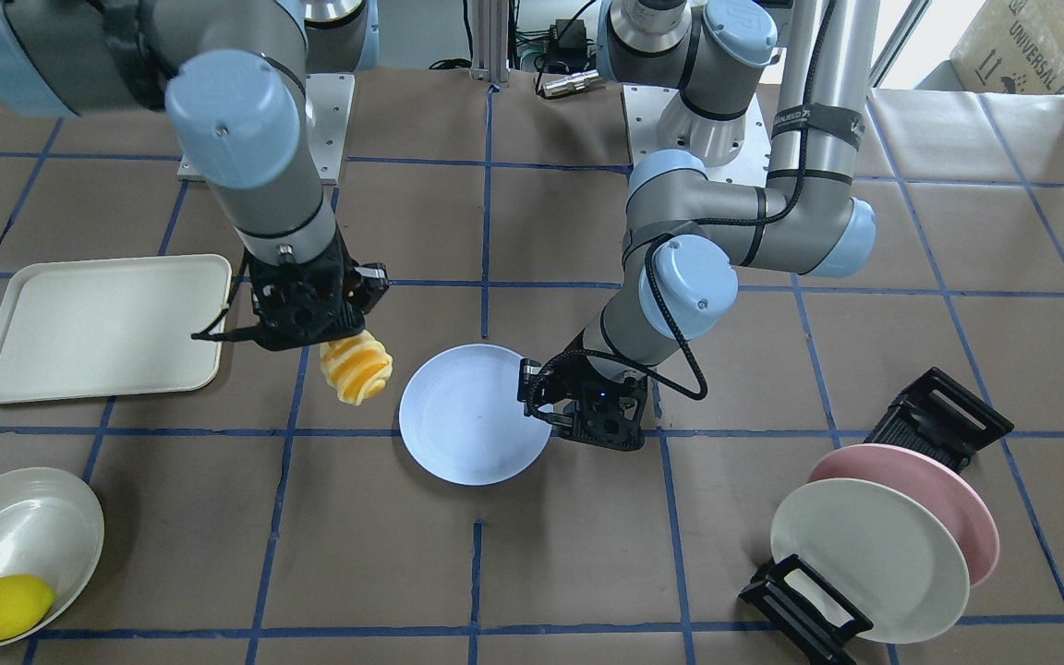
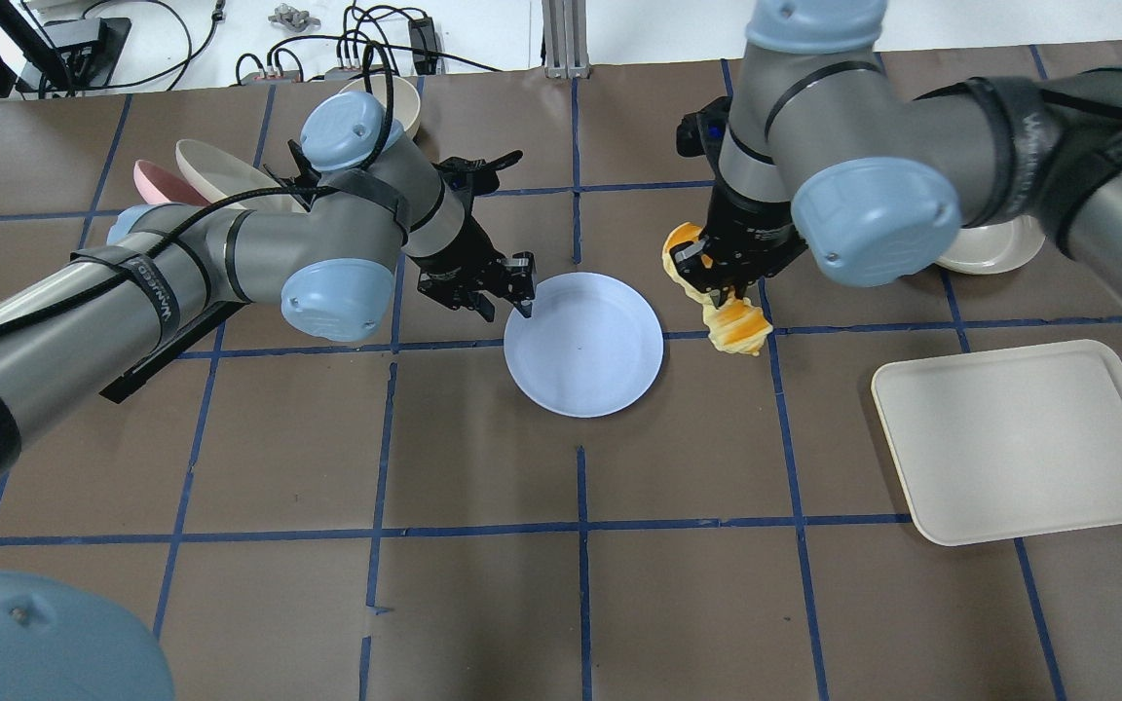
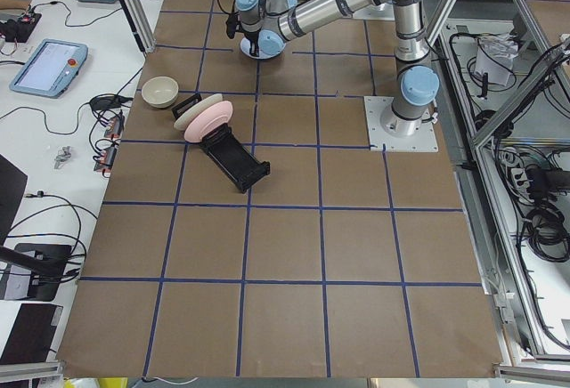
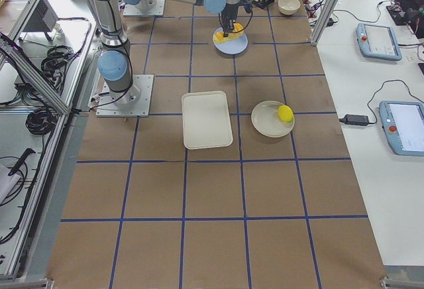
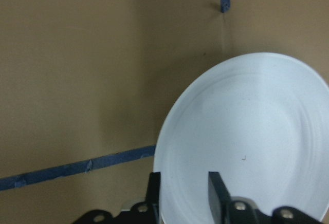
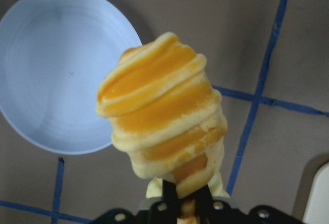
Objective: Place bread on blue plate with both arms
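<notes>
The blue plate (image 1: 467,416) lies flat on the table's middle; it also shows in the overhead view (image 2: 585,350). My left gripper (image 2: 507,297) is low at the plate's rim on my left side. In the left wrist view its fingers (image 5: 216,196) stand a little apart, one outside and one inside the rim of the plate (image 5: 257,131). My right gripper (image 2: 717,282) is shut on the bread (image 2: 722,302) and holds the orange and cream striped roll (image 1: 356,369) in the air just right of the plate. The right wrist view shows the bread (image 6: 164,116) beside the plate (image 6: 56,70).
A cream tray (image 1: 98,328) lies on my right. A white bowl (image 1: 19,526) with a yellow lemon (image 1: 1,608) sits at the far right corner. A black rack holds a pink plate (image 1: 957,499) and a cream plate (image 1: 864,554) on my left.
</notes>
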{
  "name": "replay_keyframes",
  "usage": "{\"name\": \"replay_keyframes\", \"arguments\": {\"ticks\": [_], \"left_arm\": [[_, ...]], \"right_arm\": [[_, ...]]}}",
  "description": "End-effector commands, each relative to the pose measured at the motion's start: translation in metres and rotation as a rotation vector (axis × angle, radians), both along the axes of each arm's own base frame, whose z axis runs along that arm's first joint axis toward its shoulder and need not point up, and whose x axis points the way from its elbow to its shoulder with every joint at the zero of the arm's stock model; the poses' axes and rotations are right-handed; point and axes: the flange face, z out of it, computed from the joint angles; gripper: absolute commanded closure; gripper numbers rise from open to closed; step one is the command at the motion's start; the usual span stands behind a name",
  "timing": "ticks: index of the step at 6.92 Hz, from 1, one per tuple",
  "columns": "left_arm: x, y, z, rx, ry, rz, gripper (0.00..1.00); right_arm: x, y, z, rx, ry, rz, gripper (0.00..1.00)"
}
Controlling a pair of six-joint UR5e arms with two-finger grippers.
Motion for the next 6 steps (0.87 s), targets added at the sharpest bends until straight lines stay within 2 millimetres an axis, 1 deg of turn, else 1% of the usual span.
{"name": "replay_keyframes", "arguments": {"ticks": [1, 2, 3, 4, 5, 6], "left_arm": [[0.053, -0.003, 0.038, -0.029, 0.002, 0.089, 0.00], [0.073, 0.004, 0.067, 0.019, -0.034, 0.117, 0.00], [0.095, 0.017, 0.092, 0.022, -0.173, 0.128, 0.00], [0.100, 0.031, 0.115, 0.033, -0.225, 0.127, 0.00], [0.106, 0.040, 0.140, 0.047, -0.284, 0.124, 0.00], [0.105, 0.040, 0.164, 0.046, -0.286, 0.121, 0.00]], "right_arm": [[0.065, -0.038, -0.060, -0.028, 0.009, -0.044, 0.77], [0.091, -0.053, -0.068, -0.038, 0.011, -0.035, 0.77], [0.118, -0.058, -0.082, -0.030, 0.017, -0.059, 0.76], [0.141, -0.047, -0.097, -0.012, 0.026, -0.067, 0.68], [0.146, -0.036, -0.110, 0.015, 0.038, -0.072, 0.49], [0.145, -0.031, -0.119, 0.019, 0.034, -0.109, 0.18]]}}
